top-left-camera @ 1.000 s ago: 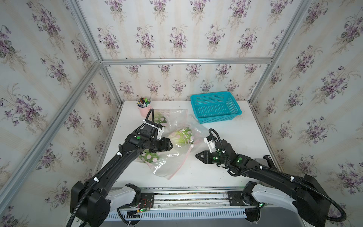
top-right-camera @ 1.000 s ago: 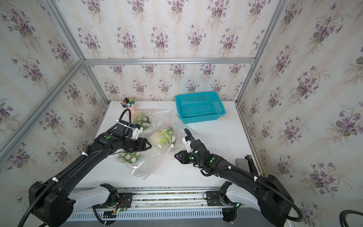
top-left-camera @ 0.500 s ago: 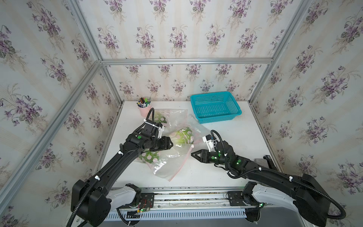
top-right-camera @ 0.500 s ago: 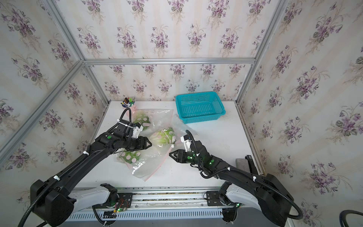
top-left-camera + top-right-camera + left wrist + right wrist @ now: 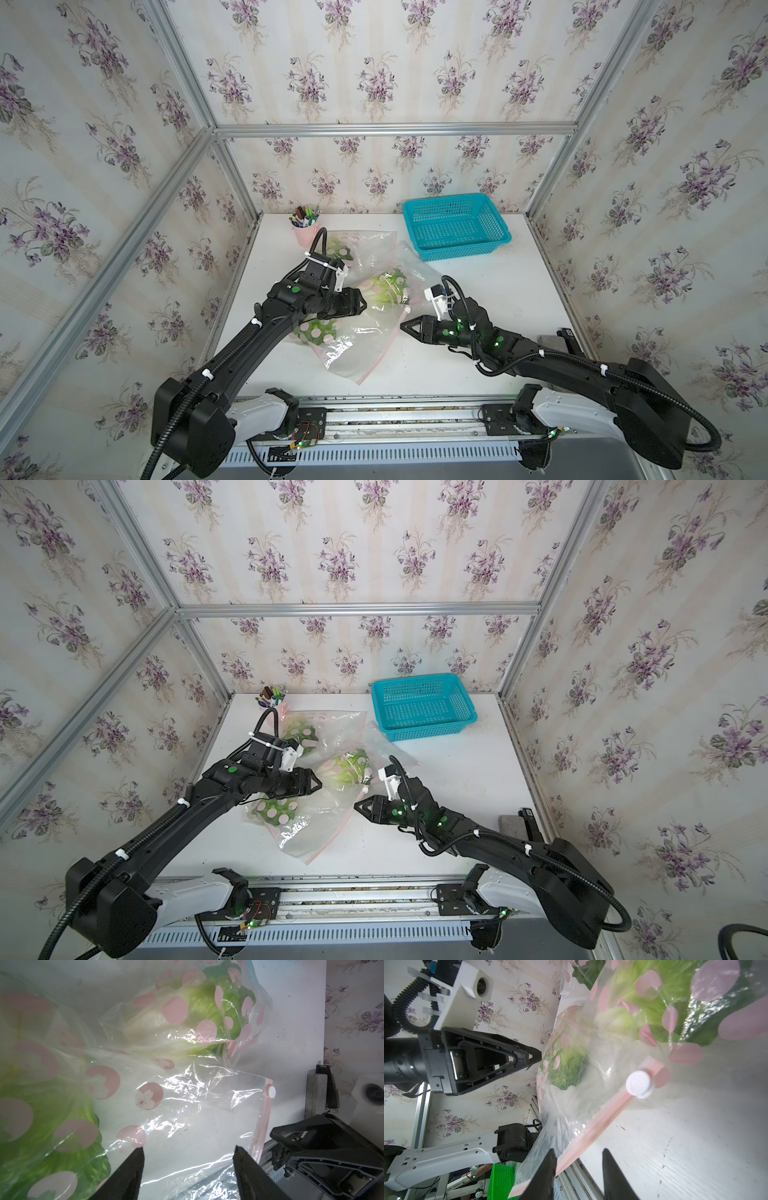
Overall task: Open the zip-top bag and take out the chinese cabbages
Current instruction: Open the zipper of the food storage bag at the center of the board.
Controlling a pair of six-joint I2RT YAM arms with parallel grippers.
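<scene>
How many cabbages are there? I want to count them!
3, all inside spotted clear plastic: the far cabbage beside the pink pen cup, the middle cabbage further right, and the near cabbage partly under the left arm. The arm could hide more.

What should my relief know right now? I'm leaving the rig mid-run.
Hands: the left hand is open over the zip-top bag, holding nothing. The right hand is open beside the pink zip strip, short of the white slider.
Things: all three chinese cabbages lie under plastic.
Done: none taken out.
Left: open the zip, then lift out all three.
</scene>
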